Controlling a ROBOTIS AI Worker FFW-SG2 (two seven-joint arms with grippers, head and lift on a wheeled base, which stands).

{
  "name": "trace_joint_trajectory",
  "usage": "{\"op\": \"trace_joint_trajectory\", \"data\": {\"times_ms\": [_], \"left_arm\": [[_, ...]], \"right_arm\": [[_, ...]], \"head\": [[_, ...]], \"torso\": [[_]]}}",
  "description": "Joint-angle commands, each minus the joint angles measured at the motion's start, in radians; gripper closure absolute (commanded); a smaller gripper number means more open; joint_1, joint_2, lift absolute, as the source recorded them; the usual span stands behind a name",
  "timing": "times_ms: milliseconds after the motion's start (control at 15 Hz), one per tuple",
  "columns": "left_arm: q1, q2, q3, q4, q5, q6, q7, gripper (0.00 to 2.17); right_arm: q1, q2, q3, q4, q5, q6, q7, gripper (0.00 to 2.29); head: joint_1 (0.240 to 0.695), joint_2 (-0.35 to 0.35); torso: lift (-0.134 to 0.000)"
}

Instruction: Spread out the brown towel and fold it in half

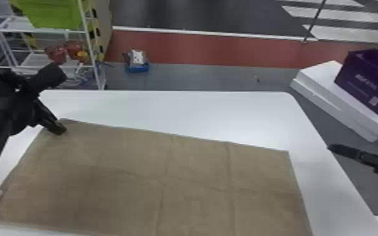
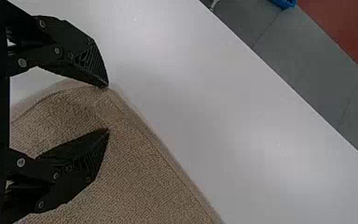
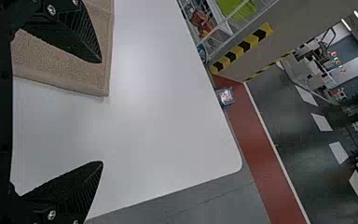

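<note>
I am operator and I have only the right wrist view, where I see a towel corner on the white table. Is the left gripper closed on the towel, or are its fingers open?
Observer: Open. In the left wrist view, the left gripper has its fingers apart at a corner of the towel, with a gap between the tips.

Operator: Thank you. And is the towel lying folded in half, or is it spread? From my side I cannot know.

Observer: Spread. The head view shows it lying wide over the table, with crease lines across it, and I see no half turned over onto the other.
</note>
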Motion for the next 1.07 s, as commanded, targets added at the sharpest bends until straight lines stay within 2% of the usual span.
{"op": "trace_joint_trajectory", "data": {"times_ms": [0, 400, 533, 733, 867, 933, 1000], "left_arm": [[0.0, 0.002, 0.0, 0.004, -0.002, -0.001, 0.001, 0.6], [0.011, 0.005, 0.008, -0.005, 0.006, -0.016, 0.011, 0.59], [0.011, 0.005, 0.014, -0.007, 0.02, -0.013, 0.015, 0.53], [0.011, 0.01, 0.015, -0.005, 0.023, -0.016, 0.024, 0.52], [0.008, 0.016, 0.015, -0.005, 0.023, -0.016, 0.003, 0.53], [0.008, 0.016, 0.015, -0.005, 0.021, -0.016, 0.0, 0.57], [0.008, 0.017, 0.012, -0.005, 0.018, -0.016, -0.002, 0.71]], "right_arm": [[-0.009, 0.0, 0.006, 0.01, 0.001, -0.003, 0.0, 0.11], [-0.045, 0.008, 0.075, 0.042, 0.017, -0.012, -0.015, 0.12], [-0.047, 0.009, 0.089, 0.042, 0.018, -0.012, -0.02, 0.12], [-0.047, 0.009, 0.081, 0.042, 0.018, -0.018, -0.023, 0.12], [-0.048, 0.006, 0.078, 0.047, 0.018, -0.021, -0.025, 0.12], [-0.052, 0.006, 0.081, 0.051, 0.018, -0.021, -0.025, 0.12], [-0.052, 0.008, 0.087, 0.053, 0.018, -0.024, -0.026, 0.12]], "head": [[0.695, -0.126], [0.695, -0.116], [0.695, -0.105], [0.695, -0.092], [0.695, -0.091], [0.695, -0.092], [0.695, -0.093]], "torso": [[-0.134], [-0.134], [-0.134], [-0.134], [-0.134], [-0.134], [-0.134]]}}
